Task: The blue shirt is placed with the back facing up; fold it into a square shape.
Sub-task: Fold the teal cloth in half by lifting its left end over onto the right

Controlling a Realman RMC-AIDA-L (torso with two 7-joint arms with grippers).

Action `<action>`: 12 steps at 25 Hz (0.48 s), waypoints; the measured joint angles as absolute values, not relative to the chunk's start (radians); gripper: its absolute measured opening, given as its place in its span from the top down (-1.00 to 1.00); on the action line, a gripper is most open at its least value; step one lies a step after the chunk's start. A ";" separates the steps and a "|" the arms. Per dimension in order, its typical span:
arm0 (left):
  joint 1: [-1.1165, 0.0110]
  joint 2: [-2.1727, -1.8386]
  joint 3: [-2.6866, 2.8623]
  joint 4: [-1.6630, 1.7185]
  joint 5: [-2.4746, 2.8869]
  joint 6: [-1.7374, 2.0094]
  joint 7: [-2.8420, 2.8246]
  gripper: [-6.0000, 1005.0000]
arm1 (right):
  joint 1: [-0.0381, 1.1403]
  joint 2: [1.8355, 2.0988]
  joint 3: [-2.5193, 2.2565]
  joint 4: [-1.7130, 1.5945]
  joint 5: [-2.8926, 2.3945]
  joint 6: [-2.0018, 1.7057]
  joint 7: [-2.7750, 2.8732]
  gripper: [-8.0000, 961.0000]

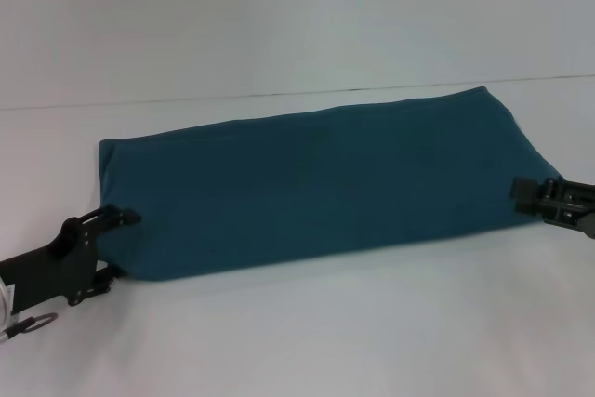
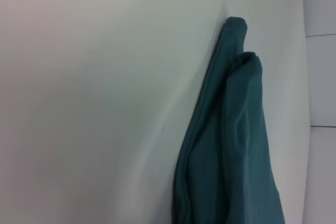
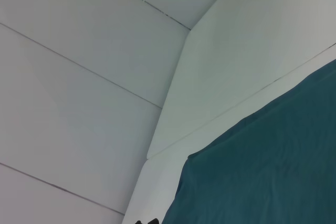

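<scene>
The blue shirt (image 1: 325,183) lies flat on the white table as a long folded band, plain side up, running from near left to far right. My left gripper (image 1: 113,246) is at the band's near-left end, open, with its fingers (image 1: 128,218) on either side of the shirt's corner. The left wrist view shows the layered folded edge of the shirt (image 2: 231,150) resting on the table. My right gripper (image 1: 523,194) is above the band's right end. In the right wrist view the shirt (image 3: 268,166) fills the lower corner.
The white table (image 1: 307,332) spreads around the shirt, with bare surface in front of it and behind it. A seam (image 1: 279,93) where the table meets the white backdrop runs just beyond the shirt's far edge. White wall panels (image 3: 79,103) surround the area.
</scene>
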State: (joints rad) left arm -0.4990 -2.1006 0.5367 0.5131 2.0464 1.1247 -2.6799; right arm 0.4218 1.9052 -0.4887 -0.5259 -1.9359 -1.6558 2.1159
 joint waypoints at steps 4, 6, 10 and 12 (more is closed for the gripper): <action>-0.510 -2.099 0.546 0.504 2.046 1.108 -2.680 -0.67 | 0.422 1.905 -0.487 -0.524 -1.936 -1.658 2.116 -0.24; -0.515 -2.098 0.553 0.499 2.046 1.104 -2.683 -0.67 | 0.422 1.905 -0.487 -0.524 -1.936 -1.658 2.115 -0.24; -0.521 -2.098 0.565 0.508 2.046 1.110 -2.681 -0.49 | 0.421 1.905 -0.486 -0.518 -1.936 -1.659 2.115 -0.24; -0.524 -2.098 0.570 0.508 2.046 1.114 -2.681 -0.32 | 0.419 1.904 -0.484 -0.517 -1.936 -1.660 2.115 -0.24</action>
State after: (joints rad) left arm -0.5236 -2.0981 0.5698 0.5082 2.0464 1.1143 -2.6811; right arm 0.4191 1.9042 -0.4843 -0.5166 -1.9358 -1.6601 2.1153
